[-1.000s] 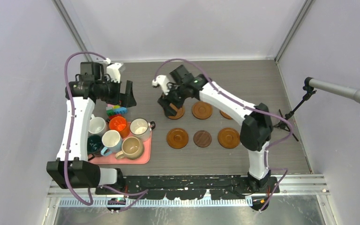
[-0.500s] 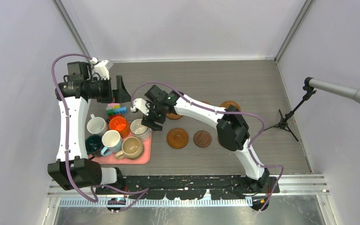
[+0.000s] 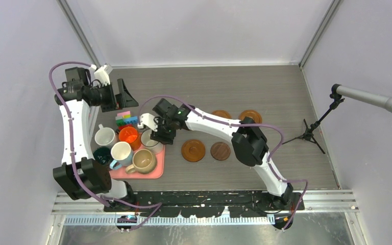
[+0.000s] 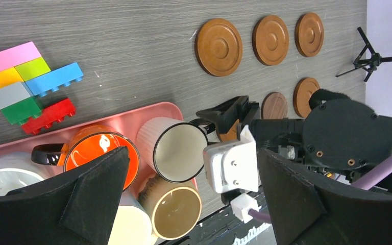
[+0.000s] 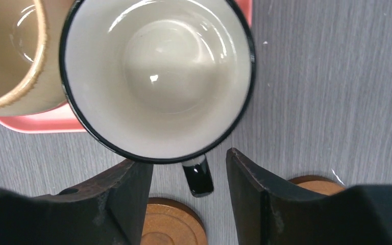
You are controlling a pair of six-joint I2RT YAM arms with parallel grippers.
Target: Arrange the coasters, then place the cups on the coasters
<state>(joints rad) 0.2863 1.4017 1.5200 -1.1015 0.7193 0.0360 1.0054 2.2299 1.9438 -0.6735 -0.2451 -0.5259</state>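
Several cups stand on the pink tray (image 3: 154, 172): orange (image 3: 129, 135), dark green (image 3: 102, 155), tan (image 3: 143, 161), light blue (image 3: 121, 152) and white (image 3: 104, 137). A black-rimmed white cup (image 5: 158, 76) stands at the tray's right edge. Its black handle (image 5: 198, 176) lies between the fingers of my right gripper (image 5: 189, 162), which is open, with a gap on each side. Round brown coasters (image 4: 218, 47) lie in two rows right of the tray; one (image 3: 220, 150) is darker. My left gripper (image 3: 118, 97) hangs open and empty behind the tray.
Colourful toy blocks (image 3: 126, 119) lie just behind the tray. A microphone stand (image 3: 311, 133) stands at the table's right side. My right arm reaches across the coaster rows and hides some of the coasters from above.
My right arm has swung left from the back coaster row to the tray, and its jaws have narrowed around the white cup's handle. My left arm has shifted only slightly to the left.
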